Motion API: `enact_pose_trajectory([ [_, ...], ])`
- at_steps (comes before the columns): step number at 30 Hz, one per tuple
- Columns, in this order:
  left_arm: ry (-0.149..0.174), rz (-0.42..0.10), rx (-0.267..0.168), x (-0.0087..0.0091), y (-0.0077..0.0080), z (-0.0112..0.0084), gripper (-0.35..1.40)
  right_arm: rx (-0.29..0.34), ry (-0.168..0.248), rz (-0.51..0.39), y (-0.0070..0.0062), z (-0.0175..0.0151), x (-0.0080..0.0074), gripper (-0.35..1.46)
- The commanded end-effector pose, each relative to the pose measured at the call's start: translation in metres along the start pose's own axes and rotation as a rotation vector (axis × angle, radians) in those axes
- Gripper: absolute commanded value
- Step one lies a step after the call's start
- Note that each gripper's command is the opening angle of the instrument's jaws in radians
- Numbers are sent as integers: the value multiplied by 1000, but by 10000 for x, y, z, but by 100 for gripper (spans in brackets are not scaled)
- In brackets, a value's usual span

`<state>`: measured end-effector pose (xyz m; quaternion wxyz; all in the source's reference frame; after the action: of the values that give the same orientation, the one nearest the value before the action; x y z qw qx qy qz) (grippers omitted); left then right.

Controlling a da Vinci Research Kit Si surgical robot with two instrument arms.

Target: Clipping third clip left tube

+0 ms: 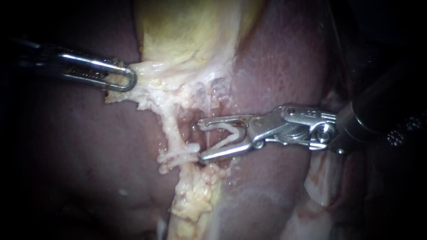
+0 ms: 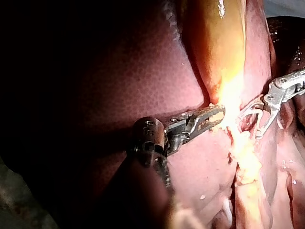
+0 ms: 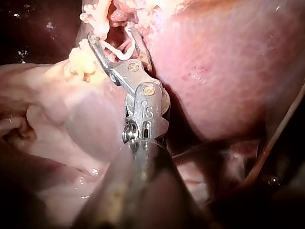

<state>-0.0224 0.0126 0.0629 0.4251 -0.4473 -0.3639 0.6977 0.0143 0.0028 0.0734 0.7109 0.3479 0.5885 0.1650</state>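
Left tube: a pale cord [image 1: 170,126] ran from the frayed tissue under the gallbladder [image 1: 187,31] down across the liver [image 1: 284,58]. It lay just beside the right instrument's jaw tips, not between them.
Set clips: white pieces [image 1: 180,154], two as far as could be told, sat across the tube low down, and the lower jaw tip was almost touching them.
Open clip: a white V [image 1: 224,133] was seated inside the right jaws, with one leg along each jaw.
Right instrument: it [image 1: 200,141] came in from the right, nearly level. Its jaws were spread wide and carried that clip, with the mouth facing the tube.
Left instrument: it [image 1: 131,80] entered from the left. Its jaws were pressed together on pale tissue [image 1: 147,73] at the gallbladder's neck, well apart from the other instrument.
Left wrist view: showed the left jaws [image 2: 220,114] side-on, clamped flat on the tissue. The spread right jaws [image 2: 249,125] stood just ahead of them, below the gallbladder's glowing yellow body [image 2: 217,47].
Right wrist view: looked along the right shaft to the hinge and into the open mouth [image 3: 109,31]. The clip [image 3: 119,50] was inside it and liver [image 3: 224,62] lay beside it. The left instrument did not show.
Surface: wet, glistening liver lay on all sides, with crumbly yellow fat [image 1: 195,195] below the clips. Everything beyond was dark.
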Motion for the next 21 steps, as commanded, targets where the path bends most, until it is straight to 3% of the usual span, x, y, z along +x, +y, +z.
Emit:
enact_pose_trajectory([
  [1, 0, 0, 1, 0, 0, 0, -35, 6, 11, 5, 1, 1, 1, 50],
  [9, 1, 0, 1, 0, 1, 0, -35, 61, 50, 23, 1, 18, 7, 50],
  [21, 1, 0, 1, 0, 1, 1, -35, 70, 83, 45, -2, 57, 22, 50],
])
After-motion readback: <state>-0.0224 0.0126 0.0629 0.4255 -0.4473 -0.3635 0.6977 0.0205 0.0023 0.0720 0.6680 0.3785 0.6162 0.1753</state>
